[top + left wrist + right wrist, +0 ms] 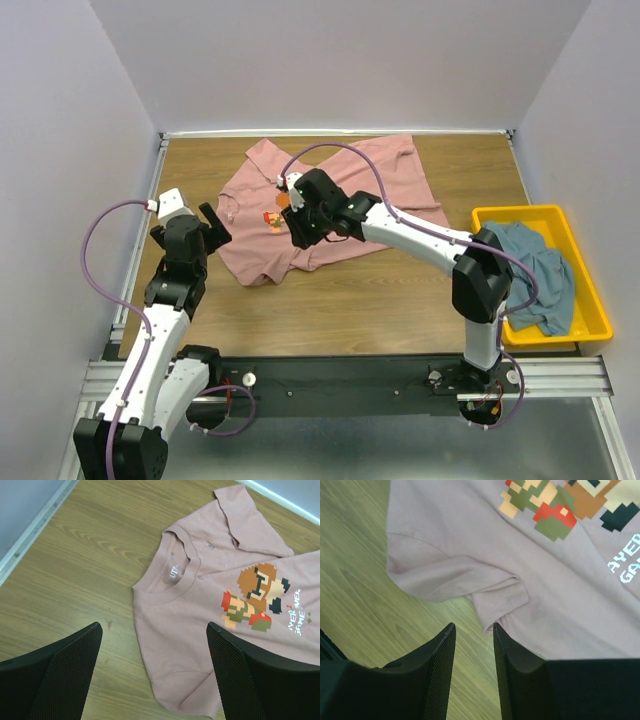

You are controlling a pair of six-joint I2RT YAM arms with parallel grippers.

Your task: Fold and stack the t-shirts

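Note:
A dusty-pink t-shirt (340,185) lies spread face up across the back of the wooden table, its orange-brown cartoon print (275,219) near the middle. My right gripper (298,238) hovers over the shirt's near left part. In the right wrist view the right gripper (472,626) is open by a narrow gap with only bare wood between the jaws, and a folded sleeve tip (500,597) lies just beyond its right finger. My left gripper (216,226) is wide open and empty beside the shirt's left edge, above the collar (172,575) side. A blue-grey t-shirt (540,270) lies crumpled in the bin.
A yellow plastic bin (515,212) sits at the table's right edge. White walls enclose the table on the left, back and right. Bare wood (380,300) lies between the pink shirt and the arm bases.

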